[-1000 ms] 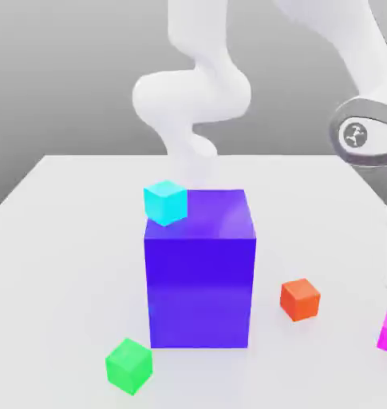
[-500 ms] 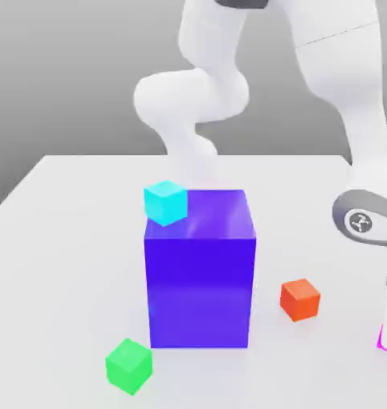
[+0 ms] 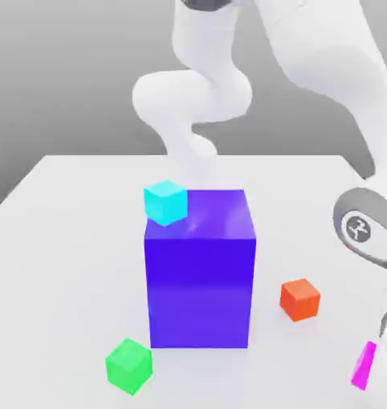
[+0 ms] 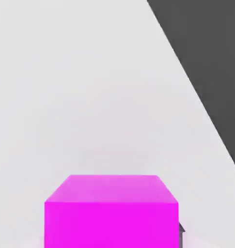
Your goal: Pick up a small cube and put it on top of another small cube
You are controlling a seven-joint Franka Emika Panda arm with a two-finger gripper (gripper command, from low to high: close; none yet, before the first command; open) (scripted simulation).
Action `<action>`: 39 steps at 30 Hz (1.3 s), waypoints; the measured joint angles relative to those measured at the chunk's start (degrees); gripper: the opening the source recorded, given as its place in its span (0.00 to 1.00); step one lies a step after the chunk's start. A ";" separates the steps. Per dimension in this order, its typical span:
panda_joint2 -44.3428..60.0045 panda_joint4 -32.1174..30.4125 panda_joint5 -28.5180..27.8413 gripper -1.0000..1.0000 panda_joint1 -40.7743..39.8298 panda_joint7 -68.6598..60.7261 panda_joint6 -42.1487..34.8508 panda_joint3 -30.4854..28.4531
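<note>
The white table [image 3: 61, 240] spreads under everything, its edge running against dark ground in the hand view. Over it curves the white arm [image 3: 324, 72], bending down at the exterior view's right, where its wrist hangs low beside the table surface.

Near the middle of the table stands 1 big blue-purple block [image 3: 200, 275] — the largest of the loose things. On its top, at the corner toward the exterior view's left, sits a small cyan cube [image 3: 165, 201].

4 small cubes in all. The orange cube [image 3: 300, 299] rests on the table just to the exterior view's right of the block. The green cube [image 3: 129, 366] lies on the table near the block's lower corner on the exterior view's left, well apart from the arm.

The magenta cube [image 4: 112, 213] is at the far right of the exterior view, tilted, directly under the wrist. The gripper [image 3: 372, 351] is closed on this magenta cube, which looms close in the hand view.
</note>
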 joint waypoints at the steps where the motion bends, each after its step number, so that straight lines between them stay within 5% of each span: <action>1: 1.07 1.64 -0.31 0.00 -0.94 -1.83 -2.33 -0.78; 10: 8.63 15.56 -2.67 0.00 -7.72 -17.84 -22.75 -7.71; 19: 7.08 10.78 -0.66 0.00 -8.79 -11.32 -26.12 -11.11; 30: -3.60 -5.00 7.63 0.00 -8.62 11.62 -13.77 -14.43; 39: -17.39 -21.25 12.64 0.00 -10.02 31.13 6.08 -20.76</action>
